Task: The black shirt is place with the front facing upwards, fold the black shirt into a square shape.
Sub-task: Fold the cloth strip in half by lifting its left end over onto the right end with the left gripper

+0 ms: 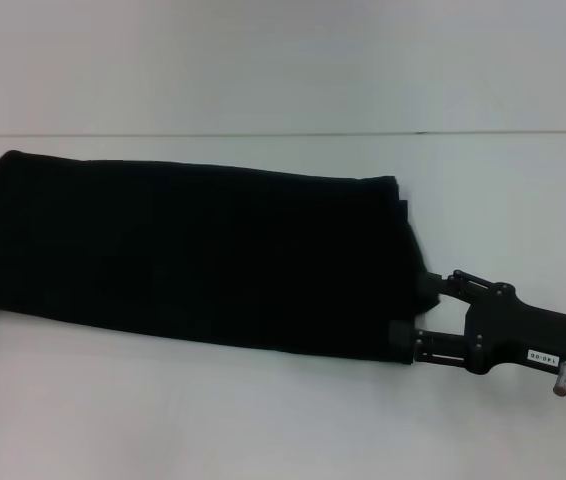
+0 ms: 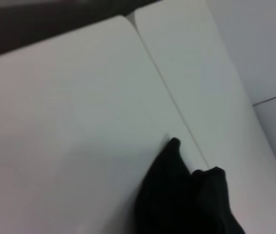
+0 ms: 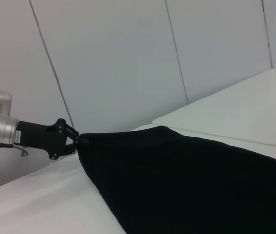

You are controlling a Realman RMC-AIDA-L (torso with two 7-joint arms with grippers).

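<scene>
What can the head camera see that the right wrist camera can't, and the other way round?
Only the head view shows the right end effector, its fingers spread at the right end of the black shirt, and most of the shirt's length as a long folded band. Only the right wrist view shows the left end effector pinching the shirt's far end, and the panelled wall behind it. Both show the shirt lying on the white table.

- The black shirt (image 1: 193, 260) shows no lettering or neck label; its front is folded out of sight.
- Right hand (image 1: 415, 312): arm cut off at the head view's right edge.
- Left hand (image 3: 77, 142): fingertips meet the dark cloth, grip unclear; outside the head view.
</scene>
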